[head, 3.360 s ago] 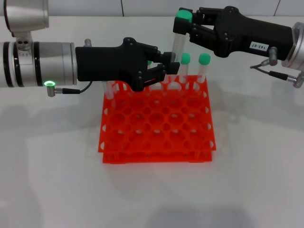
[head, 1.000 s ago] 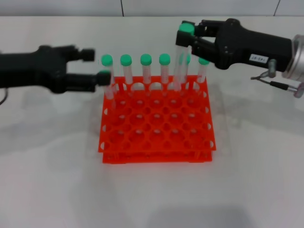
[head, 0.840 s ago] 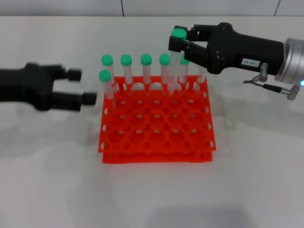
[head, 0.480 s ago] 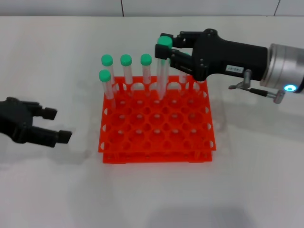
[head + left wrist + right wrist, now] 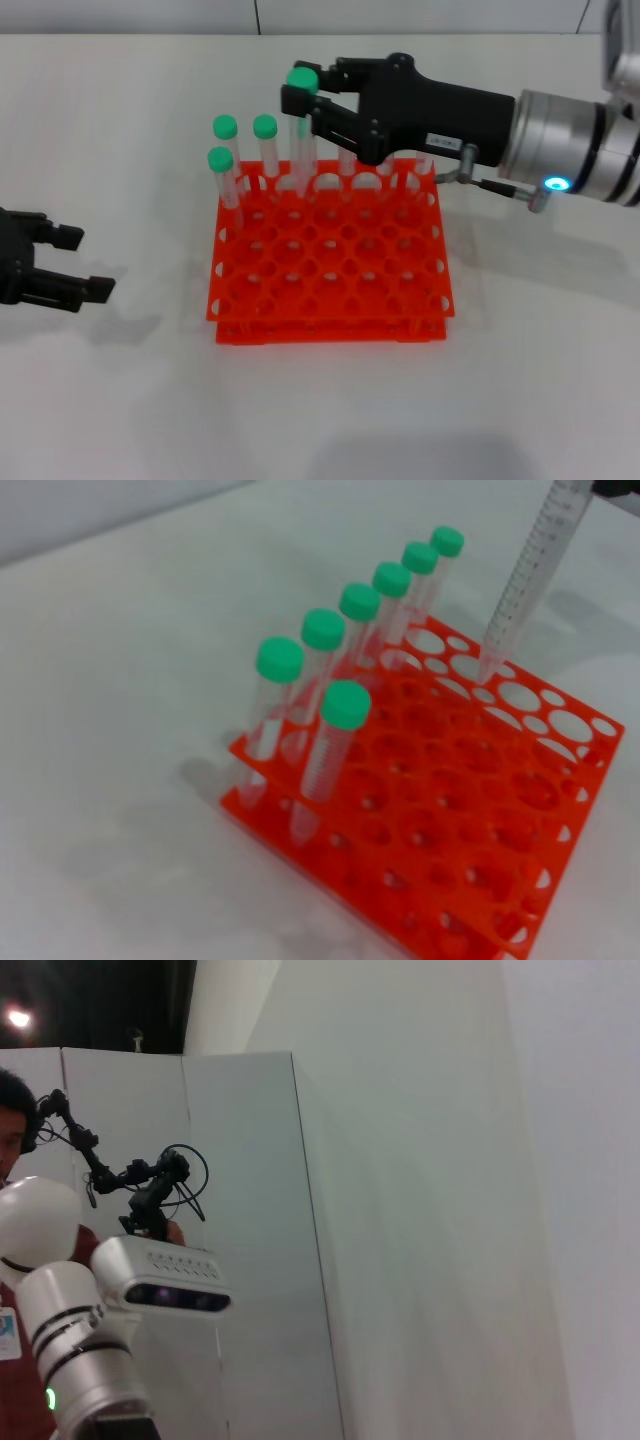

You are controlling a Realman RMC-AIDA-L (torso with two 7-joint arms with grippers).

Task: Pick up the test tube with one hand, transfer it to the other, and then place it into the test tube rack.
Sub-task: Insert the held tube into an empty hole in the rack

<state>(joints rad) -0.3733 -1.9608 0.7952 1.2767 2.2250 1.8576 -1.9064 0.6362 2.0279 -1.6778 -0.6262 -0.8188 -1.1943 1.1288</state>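
The right gripper sat in the upper middle of the head view, jaws clenched on the tube just under its green cap. The tube hung near upright, long axis close to vertical, tip down over the back rows of the rack. From the left wrist view the tube's tapered tip hung well above the rack, only lined up with its far edge, not yet inside a hole as far as could be seen. The hole lay further left; carrying the tube on to the left looked like the call. The left gripper waited at the far left edge over the bench, jaws released, well apart from the rack.
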